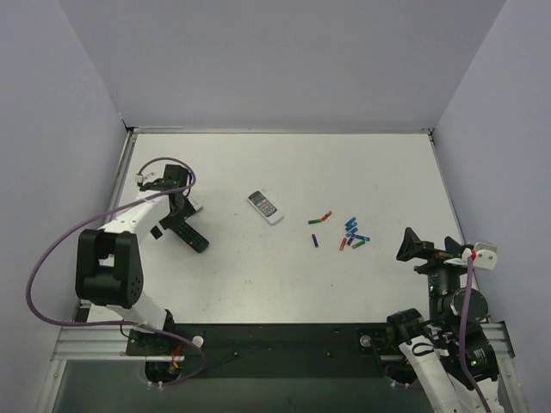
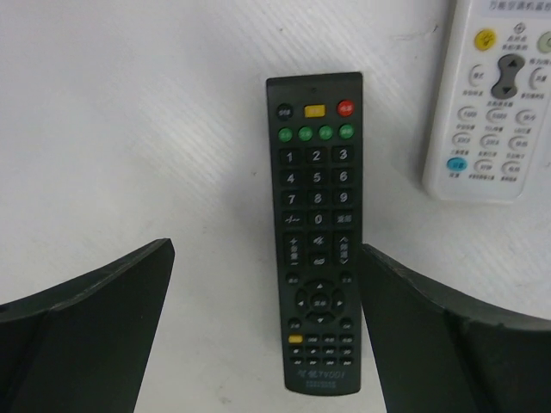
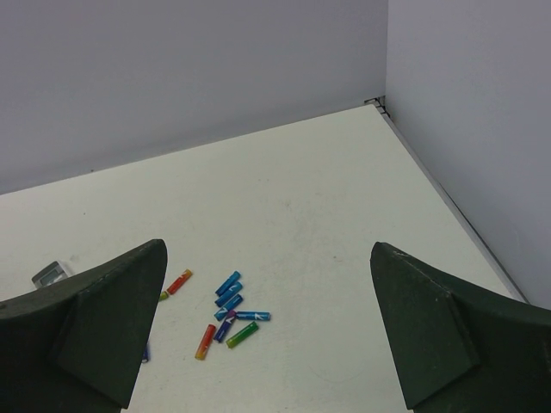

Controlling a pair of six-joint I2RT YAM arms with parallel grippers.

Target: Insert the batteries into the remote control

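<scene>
Above remote control (image 2: 317,232), left end effector (image 2: 267,249), not touching

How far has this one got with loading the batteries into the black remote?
Nothing looks done yet: the black remote lies buttons-up, and the batteries lie scattered loose, well away from it. In hand: the left end effector is open, above the remote, not closed on it. The right end effector is open and empty. Left: everything, from grasping onward.

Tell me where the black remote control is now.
The remote control lies face up on the left side of the table in the top view, under the open left gripper, a white remote just beside it.
</scene>
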